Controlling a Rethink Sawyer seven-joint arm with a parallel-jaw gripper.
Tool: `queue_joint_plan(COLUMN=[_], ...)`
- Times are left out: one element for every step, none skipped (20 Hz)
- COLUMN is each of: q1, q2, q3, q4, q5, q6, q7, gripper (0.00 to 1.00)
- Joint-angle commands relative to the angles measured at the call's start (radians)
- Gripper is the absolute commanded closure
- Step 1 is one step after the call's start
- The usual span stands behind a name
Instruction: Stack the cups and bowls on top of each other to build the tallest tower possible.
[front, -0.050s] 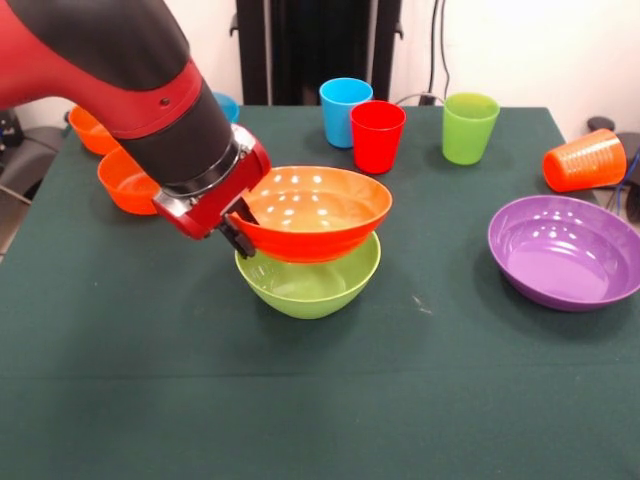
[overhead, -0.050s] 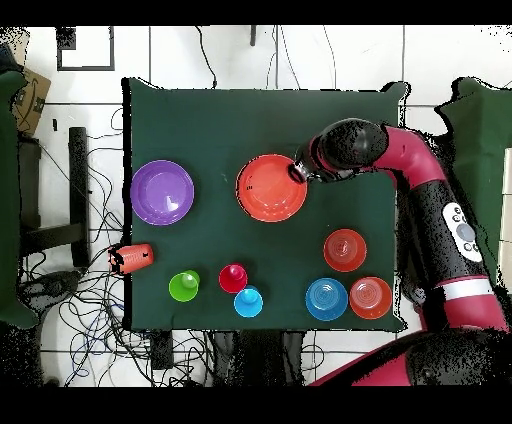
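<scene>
**orange-red bowl going onto the green one, not let go yet**

the arm's jaws (front, -0.050s: 240, 232) are pinched shut on the rim of the large orange-red bowl (front, -0.050s: 315, 212), and that bowl sits right over the large lime green bowl (front, -0.050s: 308, 280) in the middle of the desk (front, -0.050s: 300, 400). from the front view it looks nested or just about touching, tilted a little toward the gripped side. so my read is step 1 of the tower: second bowl being placed on the base.

next move, i'd guess: level it, let go of the rim, lift clear without dragging the bowl off. then the purple bowl (front, -0.050s: 565, 250) is probably the sensible next pick, off to the side and well apart.

view differences:
- front view shows the green bowl underneath; overhead view hides it completely under the orange-red one.
- overhead view shows the small blue bowl (overhead, -0.050s: 326, 298) in full beside 2 small orange bowls (overhead, -0.050s: 345, 249); front view has it mostly behind the arm.
- both views show the orange cup (front, -0.050s: 585, 160) lying on its side by the desk edge, and the light blue cup (front, -0.050s: 344, 108), red cup (front, -0.050s: 377, 135) and lime green cup (front, -0.050s: 469, 126) standing upright.
</scene>
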Motion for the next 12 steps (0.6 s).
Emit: queue_joint_plan(q1=[0.156, 0.174, 0.182, 0.195, 0.199, 0.203, 0.209, 0.216, 0.223, 0.224, 0.224, 0.224], q2=[0.028, 0.032, 0.034, 0.035, 0.036, 0.036, 0.036, 0.041, 0.045, 0.047, 0.048, 0.049], q3=[-0.103, -0.114, -0.120, -0.128, -0.134, -0.138, -0.142, -0.143, -0.143, -0.143, -0.141, -0.139], q4=[-0.150, -0.178, -0.190, -0.209, -0.216, -0.222, -0.231, -0.246, -0.260, -0.266, -0.270, -0.273], q5=[-0.082, -0.095, -0.098, -0.107, -0.112, -0.115, -0.119, -0.127, -0.134, -0.139, -0.142, -0.145], q6=[0.233, 0.259, 0.268, 0.288, 0.299, 0.307, 0.321, 0.336, 0.351, 0.356, 0.359, 0.361], q7=[-0.152, -0.163, -0.169, -0.175, -0.179, -0.181, -0.182, -0.186, -0.190, -0.199, -0.206, -0.212], gripper=[1.00, 1.00, 1.00, 1.00, 1.00, 1.00, 1.00, 1.00, 1.00, 1.00, 1.00, 1.00])
